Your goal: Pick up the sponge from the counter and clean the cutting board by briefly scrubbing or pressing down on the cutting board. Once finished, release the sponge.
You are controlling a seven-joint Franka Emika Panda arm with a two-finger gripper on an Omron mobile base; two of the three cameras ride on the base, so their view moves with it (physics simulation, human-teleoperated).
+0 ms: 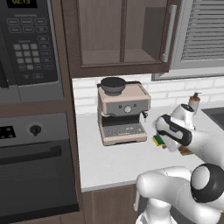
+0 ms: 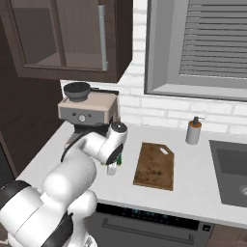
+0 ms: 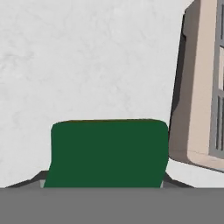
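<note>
A kitchen corner. A white brick backsplash (image 2: pixel 159 112) runs behind the worktop. Above it hangs a dark wood wall cabinet (image 1: pixel 118 35) with glass doors and a long metal handle (image 1: pixel 168 33). Beside the cabinet, a window with closed grey blinds (image 2: pixel 214 43). To the left stands a tall oven unit: a microwave (image 1: pixel 28 43) over a black oven (image 1: pixel 35 166).

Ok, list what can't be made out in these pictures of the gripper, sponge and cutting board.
- Gripper jaws: in the hand view the sponge covers the fingertips; open or shut is unclear.
- Sponge: in the left base view the arm hides all but a corner; in the right base view only a dark sliver shows.
- Cutting board: in the left base view the arm covers nearly all of it.
- Whether the sponge rests on the counter: unclear.
</note>
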